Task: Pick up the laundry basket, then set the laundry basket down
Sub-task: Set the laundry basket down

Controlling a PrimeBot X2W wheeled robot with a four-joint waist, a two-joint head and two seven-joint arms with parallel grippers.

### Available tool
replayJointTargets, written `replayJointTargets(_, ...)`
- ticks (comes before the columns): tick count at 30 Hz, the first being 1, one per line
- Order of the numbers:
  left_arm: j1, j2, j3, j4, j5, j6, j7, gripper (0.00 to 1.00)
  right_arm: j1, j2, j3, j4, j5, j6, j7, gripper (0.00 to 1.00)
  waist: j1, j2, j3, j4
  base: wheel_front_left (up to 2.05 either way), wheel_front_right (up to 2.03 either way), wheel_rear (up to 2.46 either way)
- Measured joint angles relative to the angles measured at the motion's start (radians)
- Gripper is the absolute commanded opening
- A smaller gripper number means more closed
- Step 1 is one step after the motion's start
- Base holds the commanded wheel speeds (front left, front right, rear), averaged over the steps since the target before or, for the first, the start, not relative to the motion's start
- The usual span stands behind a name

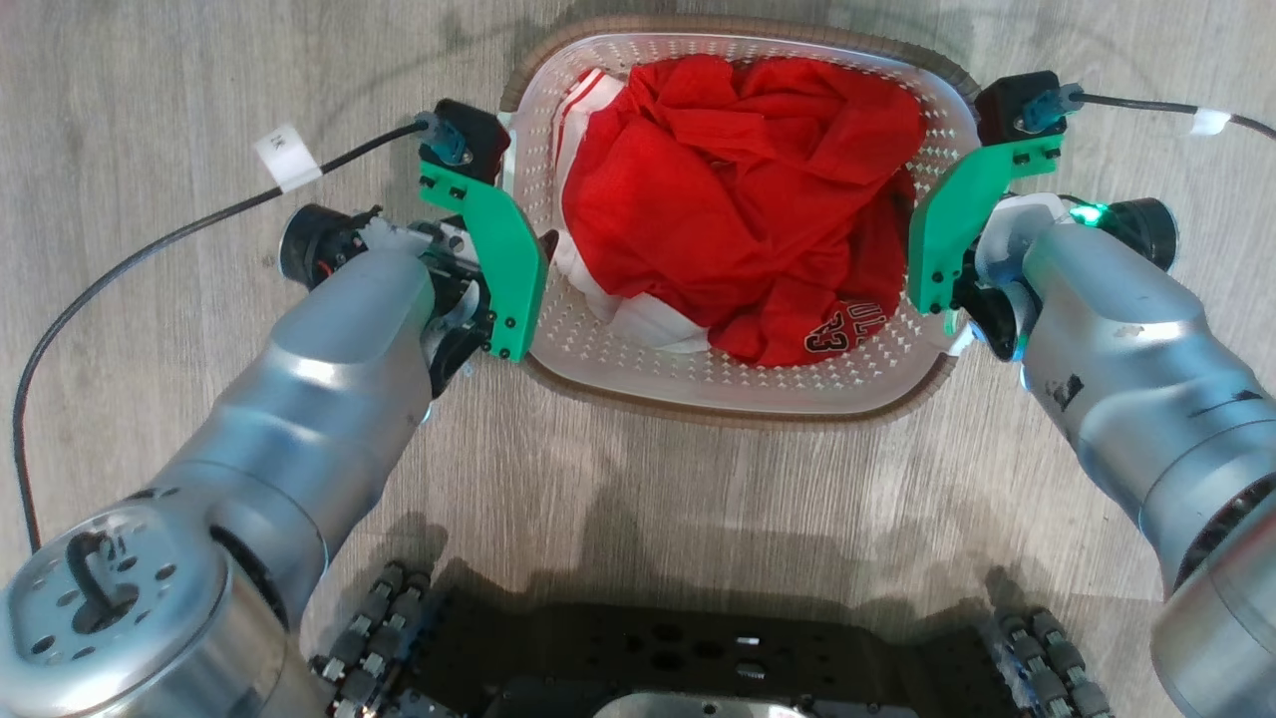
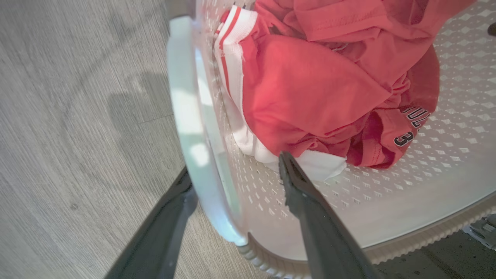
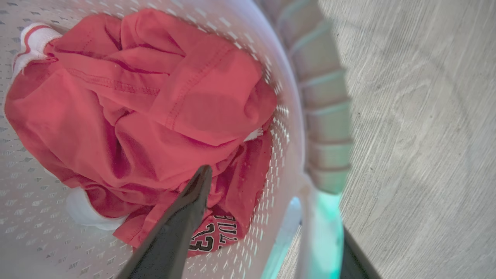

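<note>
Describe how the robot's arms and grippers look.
The left arm and right arm are rounded silver-grey shells. Each wrist carries a green bracket with a black camera block and a black cable bearing a white tag. Fingers are long and dark.

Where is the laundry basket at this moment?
In the head view, the laundry basket sits on the wooden floor at top centre, between the left end effector and the right end effector.
</note>
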Motion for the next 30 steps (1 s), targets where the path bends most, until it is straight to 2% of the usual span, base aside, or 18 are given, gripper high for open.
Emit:
replayJointTargets(13, 0.019, 0.000, 0.000, 0.024, -0.001, 0.009, -0.020, 1.00, 0.006, -0.009, -0.030, 0.001, -0.060, 0.000, 0.000, 1.00, 0.0000, 0.0000, -0.065, -0.003, 0.00, 0.00, 0.00)
replayJointTargets(20, 0.096, 0.000, 0.004, 0.041, -0.038, 0.009, -0.099, 1.00, 0.081, -0.009, -0.071, 0.000, -0.095, 0.000, 0.029, 1.00, 0.0000, 0.0000, -0.156, -0.011, 0.00, 0.00, 0.00)
replayJointTargets(25, 0.196, 0.001, 0.006, 0.042, -0.063, 0.008, -0.134, 1.00, 0.188, -0.008, -0.123, 0.001, -0.127, 0.000, 0.051, 1.00, -0.0001, 0.0001, -0.291, -0.014, 0.00, 0.00, 0.00)
replayJointTargets(30, 0.277, 0.001, 0.005, 0.041, -0.066, 0.008, -0.174, 1.00, 0.268, 0.000, -0.171, 0.001, -0.144, 0.000, 0.012, 1.00, -0.0001, 0.0001, -0.423, -0.015, 0.00, 0.00, 0.00)
